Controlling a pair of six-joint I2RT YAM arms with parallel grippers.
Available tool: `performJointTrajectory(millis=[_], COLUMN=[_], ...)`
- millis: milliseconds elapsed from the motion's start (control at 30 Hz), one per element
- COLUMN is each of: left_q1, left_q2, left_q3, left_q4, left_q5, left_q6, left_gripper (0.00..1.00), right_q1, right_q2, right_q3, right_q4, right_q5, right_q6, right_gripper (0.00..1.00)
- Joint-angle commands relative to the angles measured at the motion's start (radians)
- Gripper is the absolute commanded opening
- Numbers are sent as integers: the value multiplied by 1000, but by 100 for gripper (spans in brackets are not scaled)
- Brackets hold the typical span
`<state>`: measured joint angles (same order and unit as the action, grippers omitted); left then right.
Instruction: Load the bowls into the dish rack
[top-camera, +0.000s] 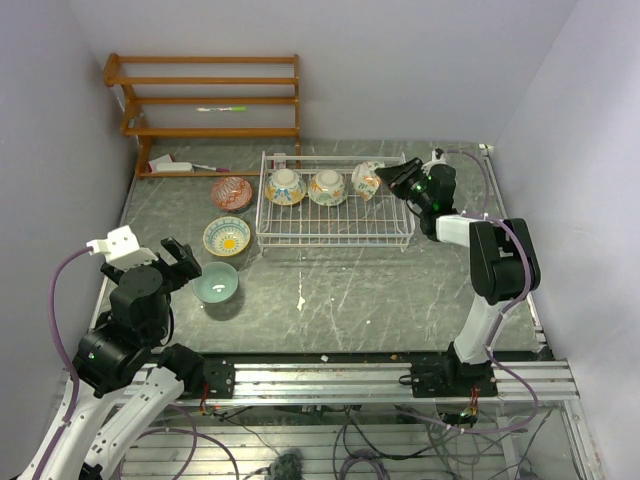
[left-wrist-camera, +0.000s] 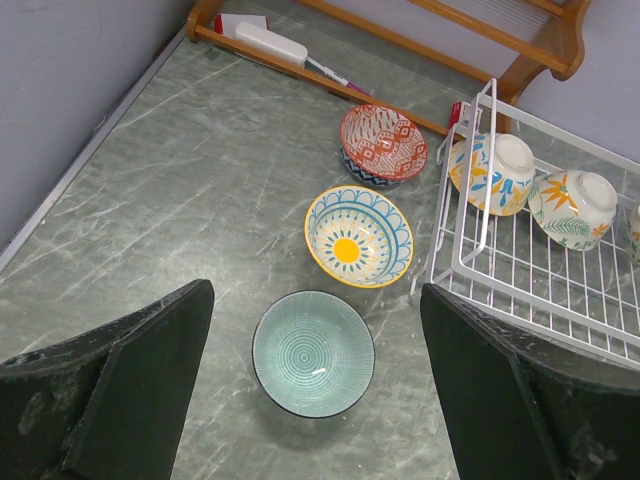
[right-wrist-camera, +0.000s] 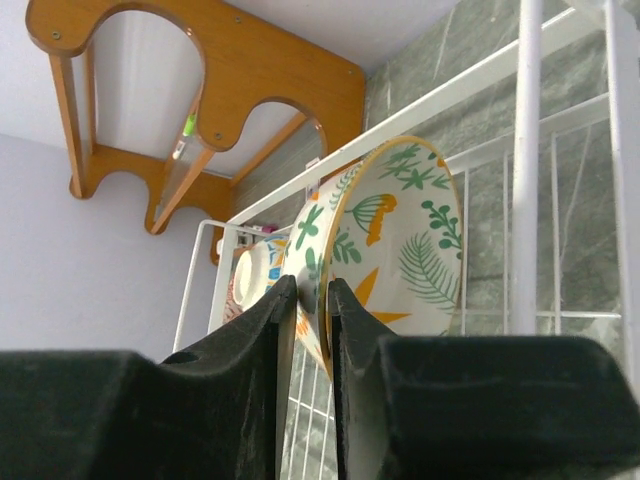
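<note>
The white wire dish rack (top-camera: 335, 240) stands at the back centre. Two floral bowls (top-camera: 286, 186) (top-camera: 327, 187) sit upside down in it. My right gripper (top-camera: 385, 180) is shut on the rim of a third, orange floral bowl (top-camera: 366, 181), held on edge over the rack's right part; the right wrist view shows the fingers (right-wrist-camera: 280, 330) pinching its wall (right-wrist-camera: 410, 230). On the table left of the rack lie a reddish bowl (top-camera: 231, 193), a yellow-blue bowl (top-camera: 227, 237) and a teal bowl (top-camera: 216, 283). My left gripper (left-wrist-camera: 315, 295) is open above the teal bowl (left-wrist-camera: 313, 355).
A brown wooden slatted shelf (top-camera: 210, 100) stands at the back left, with a pen (top-camera: 222, 108) on it and a white object (top-camera: 172, 164) at its foot. Walls close in on the left, back and right. A white scrap (top-camera: 301, 298) lies mid-table.
</note>
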<state>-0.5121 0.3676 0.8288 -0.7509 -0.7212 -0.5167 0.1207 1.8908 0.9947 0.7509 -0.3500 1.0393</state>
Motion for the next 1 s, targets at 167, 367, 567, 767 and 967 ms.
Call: performJointTrajectory(millis=[167,367,567,767,967], left_q1=[8,7,7,7,8], left_q2=[-7,-9,-11,-6,-4], left_q3=[26,25,26,25,25], left_q4=[13,12,13,15,15], left_q5=[-14,-15,-13,-10,-9], left_q6=[-4,-5,-5,-4,-2], left_gripper=[95,96,95,95,95], right_q1=[-36,-36,-36,-10,48], right_q2=[-33,-56,-91,-156,-171], right_q3=[-39,-65,-69,32,146], right_q4=[-241,-250,-267,-413,-548], right_q5=[112,123,129,187,239], right_q6=[-66,-67,-96,-225,-366], right_gripper=[21,21,33,39,42])
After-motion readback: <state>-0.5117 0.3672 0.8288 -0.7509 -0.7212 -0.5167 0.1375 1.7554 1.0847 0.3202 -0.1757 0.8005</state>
